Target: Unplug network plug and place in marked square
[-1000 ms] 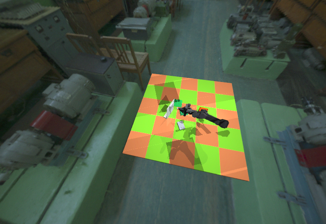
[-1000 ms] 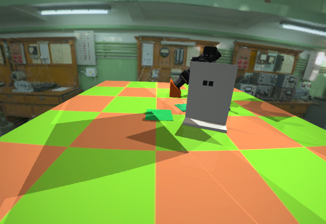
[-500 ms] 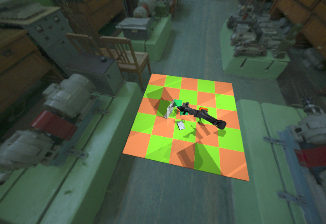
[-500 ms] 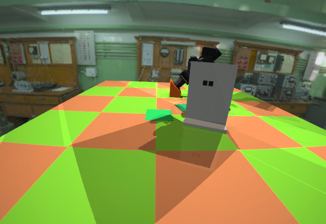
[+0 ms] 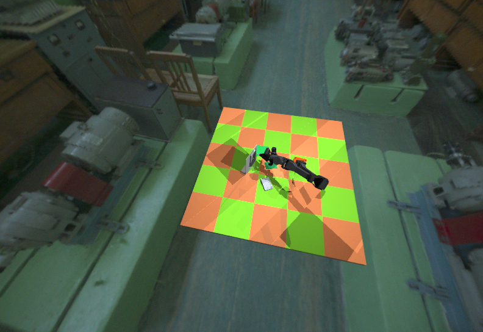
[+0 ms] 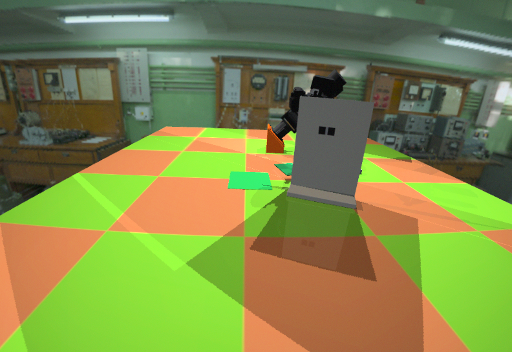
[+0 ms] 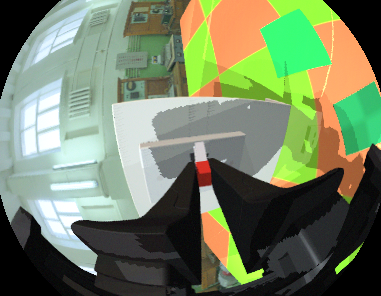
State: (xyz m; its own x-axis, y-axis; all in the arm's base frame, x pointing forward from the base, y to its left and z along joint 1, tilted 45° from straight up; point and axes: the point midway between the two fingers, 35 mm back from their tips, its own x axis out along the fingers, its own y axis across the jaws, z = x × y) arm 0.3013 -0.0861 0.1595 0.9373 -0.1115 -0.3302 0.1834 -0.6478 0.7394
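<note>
Orange and lime checks all over the table (image 6: 123, 298), and in the middle of it stands the grey panel (image 6: 330, 149), upright on its little pale foot, two small dark square holes showing through on the side facing me. The black arm (image 5: 300, 169) reaches in low from behind it, so from where I'm standing most of it is hidden by the panel. Up close, the gripper (image 7: 203, 165) is squeezed nearly together on a thin white strip with a red bit on it, which I take to be the plug (image 7: 203, 173). It points straight at the panel face, right up near it. Can't honestly tell if the plug is in the socket or out of it, since the fingers cover that spot. There are two flat green squares on the table: one (image 6: 249, 180) just to the side of the panel, the other (image 6: 285, 169) partly tucked behind it. Neither has anything on it. An orange wedge (image 6: 274, 141) sits further back beside the arm, and a small pale flat thing (image 5: 266, 184) lies on the checks, apart from the panel.
</note>
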